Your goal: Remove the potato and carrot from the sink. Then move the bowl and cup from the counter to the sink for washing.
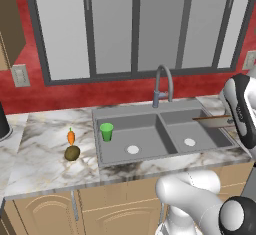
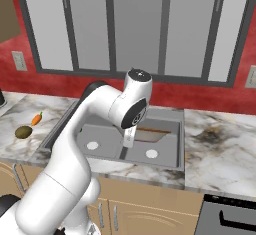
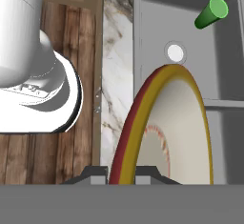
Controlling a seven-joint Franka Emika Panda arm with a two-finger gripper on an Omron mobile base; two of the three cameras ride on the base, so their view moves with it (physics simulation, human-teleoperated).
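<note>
My gripper is shut on the rim of the tan bowl. The bowl hangs steeply tipped and edge-on above the right basin of the grey sink; in the right base view the bowl sits just behind my wrist. A green cup stands upright in the left basin, near its left wall, and it shows at the top right of the hand view as the cup. On the marble counter left of the sink lie the olive-brown potato and, just behind it, the orange carrot.
The curved grey faucet rises behind the divider between the basins. White drain discs sit in each basin. A dark appliance stands at the counter's far left. A stove edge shows at the lower right.
</note>
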